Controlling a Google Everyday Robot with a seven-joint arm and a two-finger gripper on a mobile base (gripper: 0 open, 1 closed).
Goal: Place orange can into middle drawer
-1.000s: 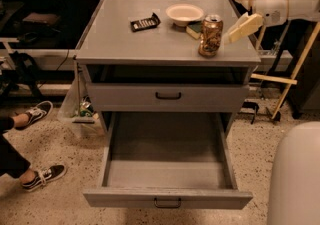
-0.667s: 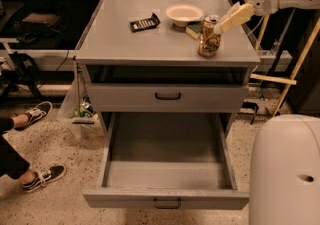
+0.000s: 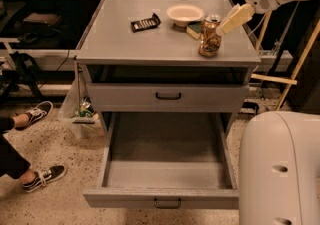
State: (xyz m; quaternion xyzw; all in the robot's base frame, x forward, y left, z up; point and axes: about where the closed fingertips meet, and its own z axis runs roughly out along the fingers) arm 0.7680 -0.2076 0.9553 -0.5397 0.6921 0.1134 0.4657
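Camera view
- Can: the small copper-orange metal drink can (image 3: pixel 210 39) stands upright on the grey desk (image 3: pixel 125 44), near its right front edge.
- Claw: the pale claw (image 3: pixel 225 26) reaches in from the right, its tip beside the can's top; whether it is wide or narrow I cannot tell.
- Drawer: the wide grey middle drawer (image 3: pixel 167 169) is pulled out below.
- Change: the claw has edged closer; the can has not moved.
- Meaning: probably still the approach, with grasp, lift and lowering left to do.

You have 1 orange can (image 3: pixel 210 38), 1 bowl (image 3: pixel 185 14) at its 11 o'clock, 1 sponge (image 3: pixel 193 30), 1 black flat object (image 3: pixel 145 22), 2 drawers, the middle drawer (image 3: pixel 165 196) and the upper drawer (image 3: pixel 167 96) at its 12 o'clock, 2 sneakers (image 3: pixel 37 114), and 1 gripper (image 3: pixel 231 21) at the can's 2 o'clock.
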